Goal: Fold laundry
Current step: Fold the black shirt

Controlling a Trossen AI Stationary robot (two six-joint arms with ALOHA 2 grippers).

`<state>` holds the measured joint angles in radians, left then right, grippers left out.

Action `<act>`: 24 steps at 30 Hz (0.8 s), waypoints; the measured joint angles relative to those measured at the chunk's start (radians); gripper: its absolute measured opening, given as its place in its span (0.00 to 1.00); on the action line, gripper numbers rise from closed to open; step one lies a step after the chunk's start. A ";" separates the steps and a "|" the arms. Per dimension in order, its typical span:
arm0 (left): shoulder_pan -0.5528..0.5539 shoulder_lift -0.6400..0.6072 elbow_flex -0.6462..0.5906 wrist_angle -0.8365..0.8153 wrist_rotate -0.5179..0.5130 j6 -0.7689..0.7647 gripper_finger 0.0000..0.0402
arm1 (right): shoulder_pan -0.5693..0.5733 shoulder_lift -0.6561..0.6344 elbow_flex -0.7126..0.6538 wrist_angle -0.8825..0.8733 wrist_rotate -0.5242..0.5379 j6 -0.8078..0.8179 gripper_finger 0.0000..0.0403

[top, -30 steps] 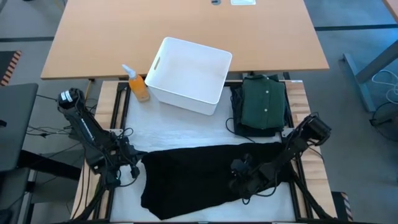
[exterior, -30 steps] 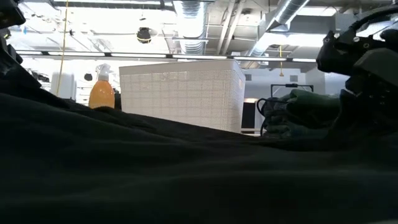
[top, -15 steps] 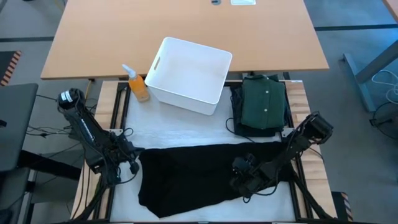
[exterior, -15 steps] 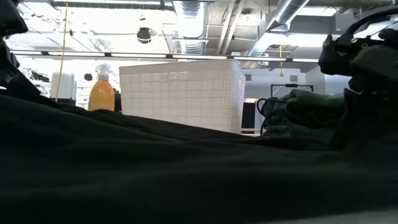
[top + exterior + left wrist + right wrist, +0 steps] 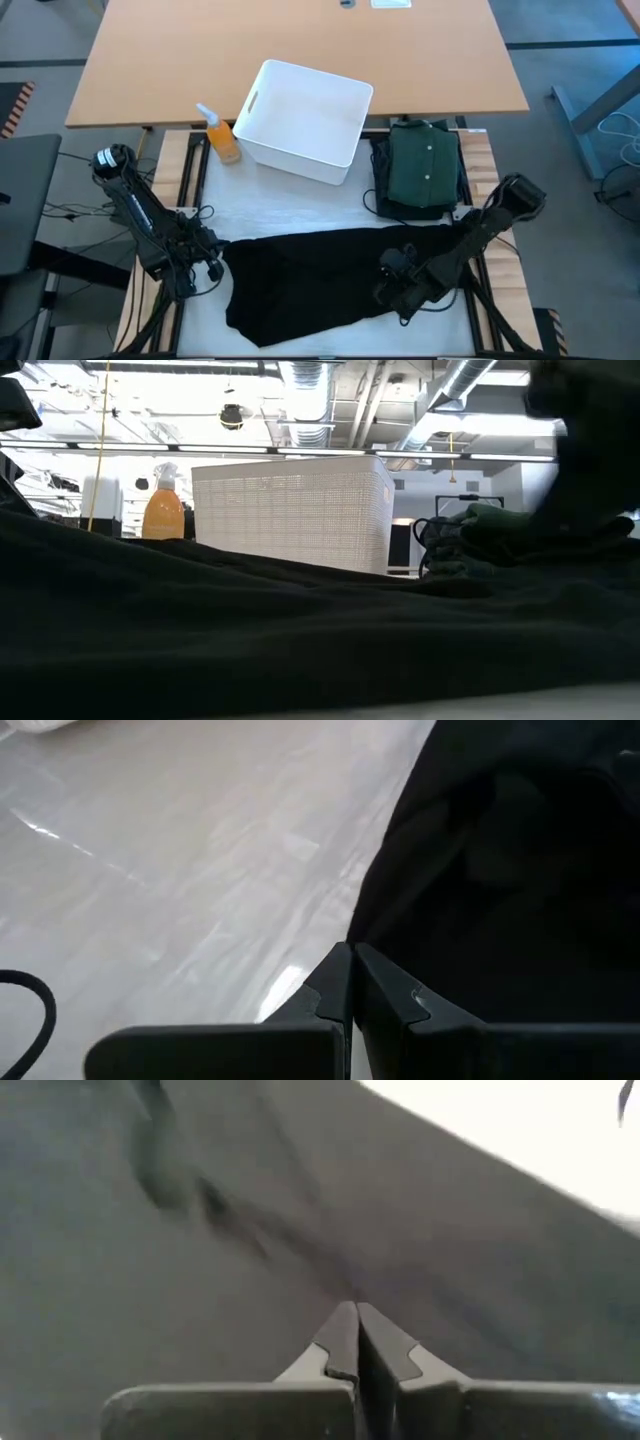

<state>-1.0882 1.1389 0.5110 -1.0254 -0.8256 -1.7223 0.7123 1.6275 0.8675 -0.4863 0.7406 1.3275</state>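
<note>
A black garment [image 5: 320,285] lies spread across the near half of the white table top [image 5: 290,205]. My left gripper [image 5: 214,264] is shut at the garment's left edge, and the left wrist view shows its fingertips [image 5: 352,952] closed there. My right gripper [image 5: 388,288] is shut on the garment's right part, where creases run up to the closed tips [image 5: 355,1308]. A folded dark green buttoned shirt [image 5: 425,165] rests on a dark pile at the far right. In the low view the black garment [image 5: 300,630] fills the foreground and dark parts of both grippers show at the upper corners. My left gripper pinches the garment's left edge [image 5: 362,925] between its two fingers, slanting down from the table's left side. How many layers it has cannot be told. The cloth beside it lies on the table. My right gripper pinches a fold in the garment's right part [image 5: 330,1280], slanting down from the right. Creases gather at the tips, and the cloth there is raised off the table.
A white plastic bin [image 5: 305,120] stands at the far middle of the table, with an orange spray bottle [image 5: 222,135] at its left. Beyond them lies a wooden table top [image 5: 300,40]. Bare white surface shows between the bin and the garment.
My right gripper has risen, still shut on the cloth, and has drawn the garment's near right part up off the table. That edge now sits farther in from the near right corner. The garment's left part has stayed down, and my left gripper has kept its place.
</note>
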 joint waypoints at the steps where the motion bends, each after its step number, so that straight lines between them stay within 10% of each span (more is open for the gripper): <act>1: 0.002 0.000 0.000 0.003 0.003 0.009 0.00 | -0.006 -0.020 0.001 -0.006 0.049 -0.010 0.05; 6: 0.017 0.000 0.000 0.030 0.041 0.070 0.00 | -0.130 -0.033 -0.020 -0.023 0.134 -0.100 0.05; 14: 0.019 0.000 -0.002 0.083 0.237 0.120 0.00 | -0.374 0.112 -0.041 0.195 -0.144 -0.413 0.05; 24: 0.019 0.000 -0.003 0.090 0.426 0.142 0.00 | -0.420 0.130 -0.037 -0.020 -0.160 -0.171 0.05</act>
<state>-1.0687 1.1389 0.5083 -0.9356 -0.4000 -1.5803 0.2920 1.7575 0.8307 -0.5065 0.5810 1.1562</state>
